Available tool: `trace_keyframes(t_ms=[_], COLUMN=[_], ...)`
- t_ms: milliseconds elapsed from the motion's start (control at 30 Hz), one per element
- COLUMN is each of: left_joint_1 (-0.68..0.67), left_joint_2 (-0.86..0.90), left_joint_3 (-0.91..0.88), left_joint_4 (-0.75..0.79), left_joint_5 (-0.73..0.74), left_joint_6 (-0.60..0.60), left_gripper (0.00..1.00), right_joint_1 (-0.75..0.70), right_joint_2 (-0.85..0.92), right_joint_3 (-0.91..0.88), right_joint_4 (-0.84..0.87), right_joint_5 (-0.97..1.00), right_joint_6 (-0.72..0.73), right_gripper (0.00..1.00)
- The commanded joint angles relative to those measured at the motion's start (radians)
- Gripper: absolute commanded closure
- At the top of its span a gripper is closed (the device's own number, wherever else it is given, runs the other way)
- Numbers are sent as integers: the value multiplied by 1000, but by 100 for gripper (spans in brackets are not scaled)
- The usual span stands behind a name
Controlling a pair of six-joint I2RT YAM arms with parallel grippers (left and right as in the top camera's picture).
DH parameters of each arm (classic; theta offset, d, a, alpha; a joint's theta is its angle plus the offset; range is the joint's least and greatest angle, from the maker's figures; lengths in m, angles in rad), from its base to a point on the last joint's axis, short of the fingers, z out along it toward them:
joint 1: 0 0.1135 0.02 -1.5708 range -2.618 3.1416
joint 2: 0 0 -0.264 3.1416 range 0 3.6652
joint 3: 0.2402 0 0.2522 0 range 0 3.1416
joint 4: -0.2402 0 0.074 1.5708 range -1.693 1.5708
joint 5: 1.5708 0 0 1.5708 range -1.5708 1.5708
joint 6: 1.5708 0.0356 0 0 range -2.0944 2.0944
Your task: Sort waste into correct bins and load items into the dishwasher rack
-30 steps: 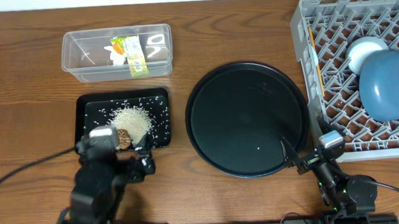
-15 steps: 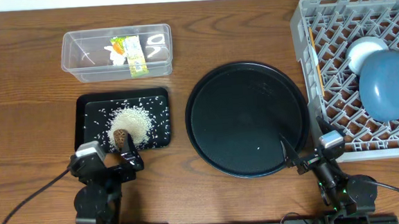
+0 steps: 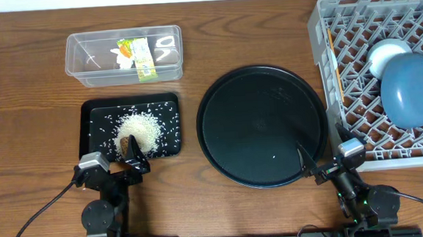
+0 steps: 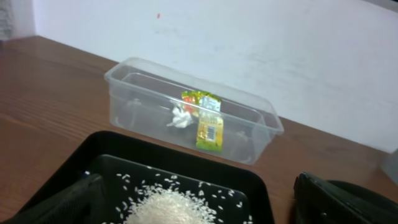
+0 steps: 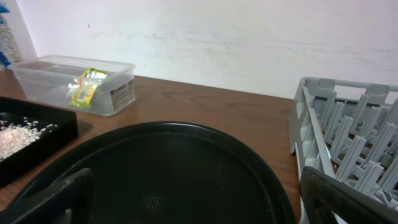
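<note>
While both arms sit low at the near edge of the worktop (image 3: 36,144), we see the L pincer (image 3: 113,161) spread wide w/ nothing btwn its fingers; the wrist view shows just a dark finger at each lower corner. It sits at the near rim of the shallow black rectangular tray (image 3: 86,111), which holds a heap of white rice grains (image 3: 140,126) w/ loose grains scattered round it. A small brown food lump (image 3: 127,144) lies at the heap's near side, close to the pincer's dark finger; we can't tell if they touch. Behind that tray, a narrow gap away, stands the clear tub (image 3: 83,64) w/ the green-yellow-orange wrapper (image 3: 140,55) & the crumpled white tissue (image 3: 124,59) inside, side by side. The R pincer (image 3: 324,156) is also fully open & holds nothing, sitting at the near R edge of the large round black tray (image 3: 260,126), just beside the near L corner of the grey rack (image 3: 338,22). In the rack the dark blue plate (image 3: 412,90) leans tilted, partly covering the white bowl (image 3: 388,52) behind it. A thin wooden chopstick (image 3: 332,45) lies along the rack's L side.
</note>
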Motion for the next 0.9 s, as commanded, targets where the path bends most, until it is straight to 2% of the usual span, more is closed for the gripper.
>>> trace_keyframes(t_ms=[0,367,633,767,867], left_joint_1=[38,84,110,110,110], left_joint_2=[-9,-9,-9,-9,-9], left_joint_3=[-28,-53,-53,-53,-53], left_joint_4=[26,-29,52,-39,-34], left_joint_5=[14,13,5,4,6], left_joint_6=[5,6,7,77,85], left_gripper=[2,2,2,2,2], right_joint_1=[-7,-7,-7,-7,-7], right_joint_2=[-6,-6,-6,-6,-6], right_joint_3=[-2,-2,-2,-2,-2], right_joint_4=[-4,-4,-4,-4,-4], right_joint_5=[-3,-3,-3,-3,-3], right_joint_6=[-14,-14,-14,-14,-14], right_gripper=[1,1,1,1,1])
